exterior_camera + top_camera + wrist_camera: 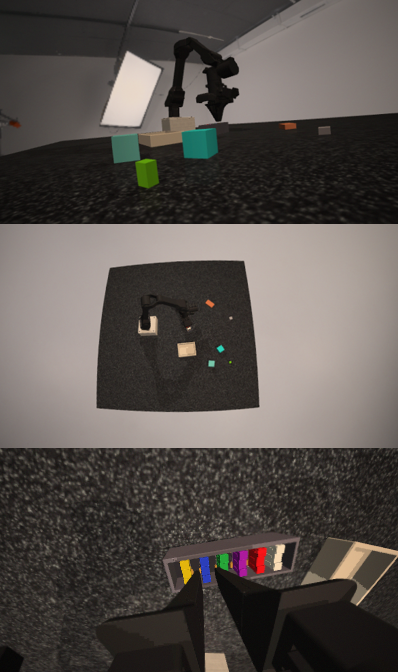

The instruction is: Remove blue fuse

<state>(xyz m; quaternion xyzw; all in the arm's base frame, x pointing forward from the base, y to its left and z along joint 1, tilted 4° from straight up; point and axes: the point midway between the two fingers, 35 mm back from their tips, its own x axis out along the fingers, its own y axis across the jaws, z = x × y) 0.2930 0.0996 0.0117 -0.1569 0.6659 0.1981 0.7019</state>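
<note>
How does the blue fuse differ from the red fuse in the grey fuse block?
The blue fuse is narrow and second from the left of the grey fuse block, between the gripper's fingertips in the wrist view. The red fuse is wider and fifth, beside the cream one. Both stand seated in the block.

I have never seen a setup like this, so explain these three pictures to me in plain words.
The black machine is a robot arm on a pale base, ending in a two-fingered gripper. One picture looks straight down from above, one looks across the mat from low at the side, and one is taken from the wrist, looking past the fingers.

On the dark mat lie a grey fuse block with a row of coloured fuses, a beige tray, two teal cubes, a green block, an orange block and a grey one.

The gripper holds nothing. Its fingers stand slightly apart above the block, and the blue fuse sits in its slot.
</note>
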